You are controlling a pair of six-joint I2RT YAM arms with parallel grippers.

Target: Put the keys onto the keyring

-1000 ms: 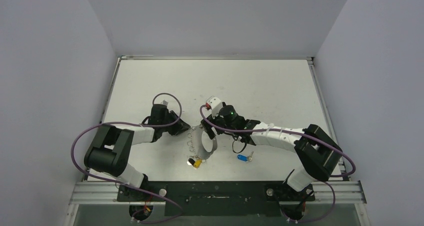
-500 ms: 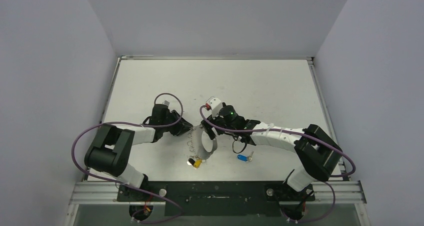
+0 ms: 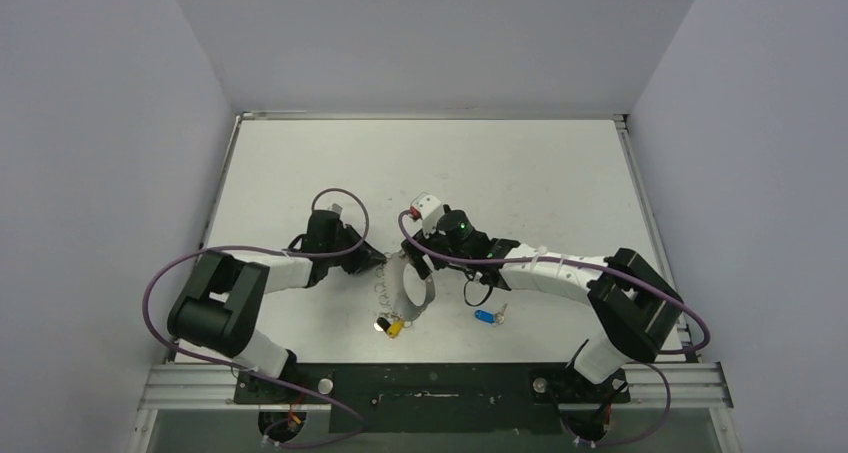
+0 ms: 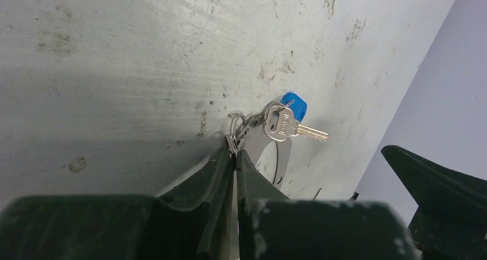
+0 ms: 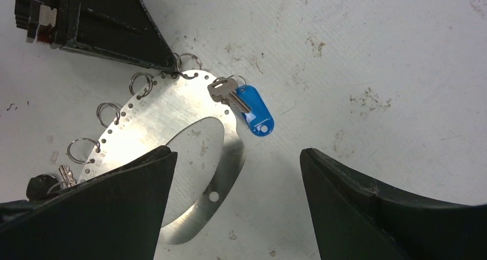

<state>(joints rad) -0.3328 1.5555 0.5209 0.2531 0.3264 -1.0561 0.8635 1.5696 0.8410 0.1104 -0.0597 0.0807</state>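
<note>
The left gripper [image 4: 235, 154] is pinching shut on a small ring [image 4: 231, 137] at the keyring's [image 5: 166, 113] 12 o'clock edge. The right gripper [image 5: 235, 156] is hovering wide open, empty. Three tagged keys are hanging on; a blue key [image 3: 485, 316] is lying loose at 4 o'clock, seemingly left to add.

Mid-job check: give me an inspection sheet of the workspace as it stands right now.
Surface: white table, scuffed and stained.
Job's things: silvery keyring plate lying flat; blue-tagged key hung on its edge; black- and yellow-headed keys at its near end; another blue key loose on the table.
Clutter: nothing seen.
Grippers: left gripper shut on a small ring at the plate's edge; right gripper open above the plate.
Cables: purple cables looped along both arms.
Surroundings: plain grey walls.
</note>
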